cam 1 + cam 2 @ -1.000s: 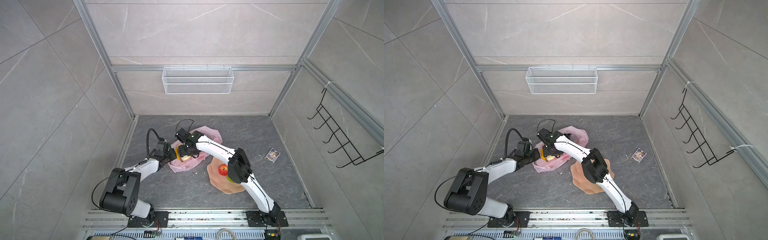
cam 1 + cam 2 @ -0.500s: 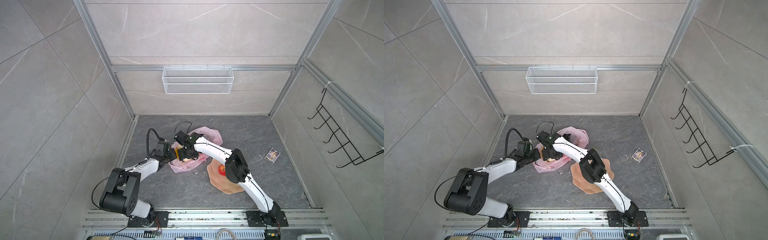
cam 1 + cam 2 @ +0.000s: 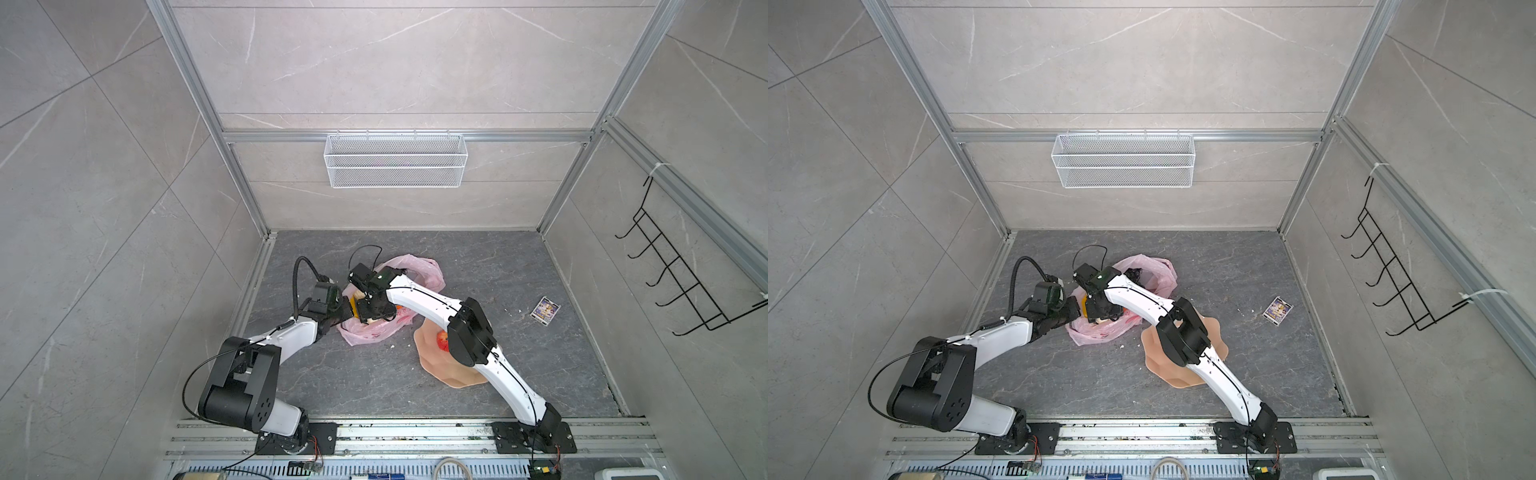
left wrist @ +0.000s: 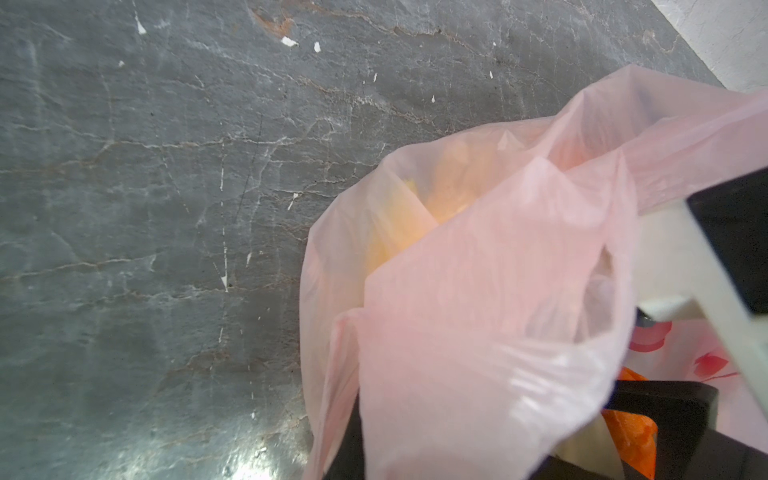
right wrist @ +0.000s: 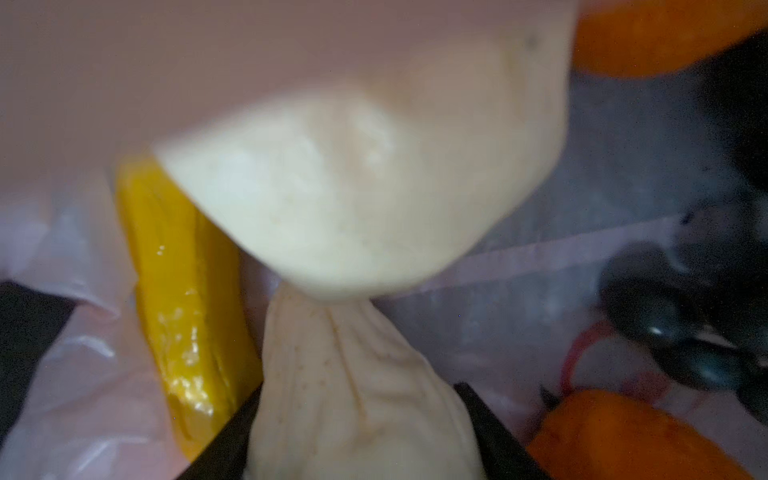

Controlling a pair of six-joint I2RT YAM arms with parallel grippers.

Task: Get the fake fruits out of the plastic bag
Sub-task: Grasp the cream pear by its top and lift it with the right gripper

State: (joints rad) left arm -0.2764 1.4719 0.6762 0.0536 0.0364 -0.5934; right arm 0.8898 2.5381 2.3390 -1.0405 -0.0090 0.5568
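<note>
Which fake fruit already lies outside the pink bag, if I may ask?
The red apple: it sits on the peach dish; the others seen are in the bag.

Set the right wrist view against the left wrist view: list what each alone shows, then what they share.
Right wrist only: a wrinkled beige plastic fruit between black jaws, a dark grape bunch. Left wrist only: the bare grey stone floor, a white arm segment. Both: the thin translucent pink plastic bag and an orange plastic fruit.

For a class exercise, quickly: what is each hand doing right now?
Left hand: closed, gripping the plastic bag.
Right hand: closed on a beige lumpy fruit inside the bag.
</note>
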